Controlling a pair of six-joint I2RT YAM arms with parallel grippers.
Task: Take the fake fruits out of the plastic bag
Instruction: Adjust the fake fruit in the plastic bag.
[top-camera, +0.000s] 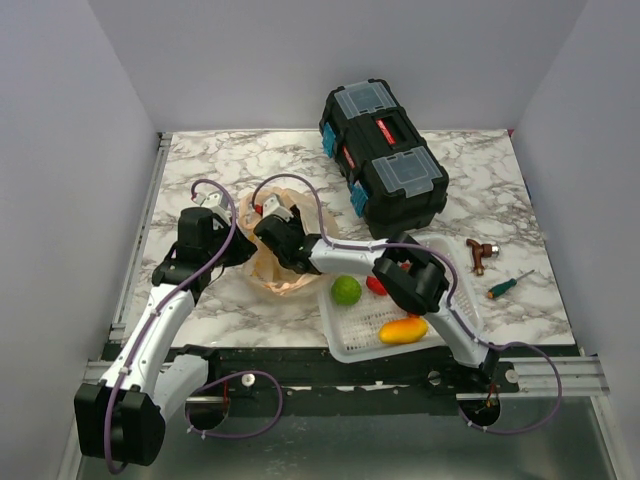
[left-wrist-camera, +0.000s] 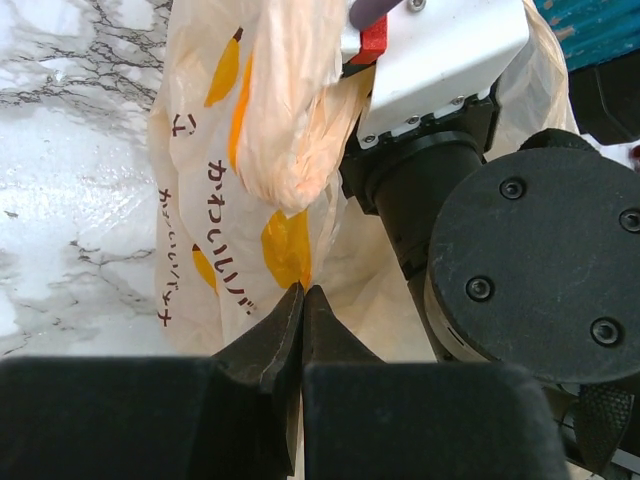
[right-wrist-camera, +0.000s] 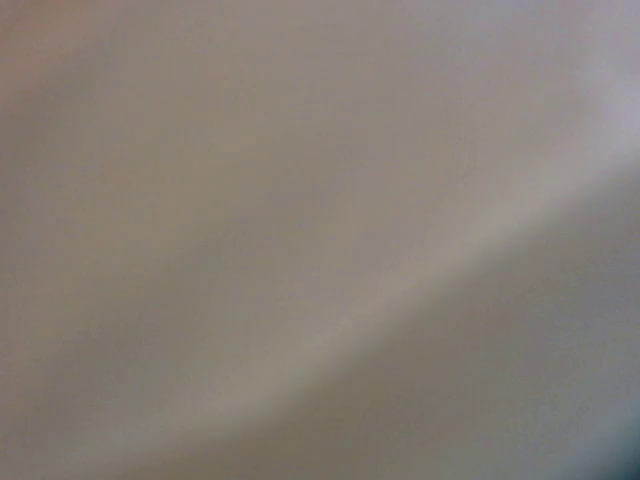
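Observation:
The peach-tan plastic bag (top-camera: 283, 277) lies crumpled on the marble table left of the basket. In the left wrist view the plastic bag (left-wrist-camera: 215, 190) shows yellow shapes and dark print. My left gripper (left-wrist-camera: 302, 292) is shut, its tips pinching the bag's film at the left edge. The right arm's wrist (top-camera: 273, 230) reaches down into the bag's mouth, and its fingers are hidden inside. The right wrist view is only a blurred grey-tan film. A red round fruit (top-camera: 377, 285) lies in the basket. Whatever is inside the bag is hidden.
A white mesh basket (top-camera: 445, 255) at the front right also holds a green ball (top-camera: 346, 290) and an orange oblong fruit (top-camera: 403, 329). A black toolbox (top-camera: 385, 160) stands behind. A screwdriver (top-camera: 508, 285) and a brown tool (top-camera: 482, 255) lie at the right.

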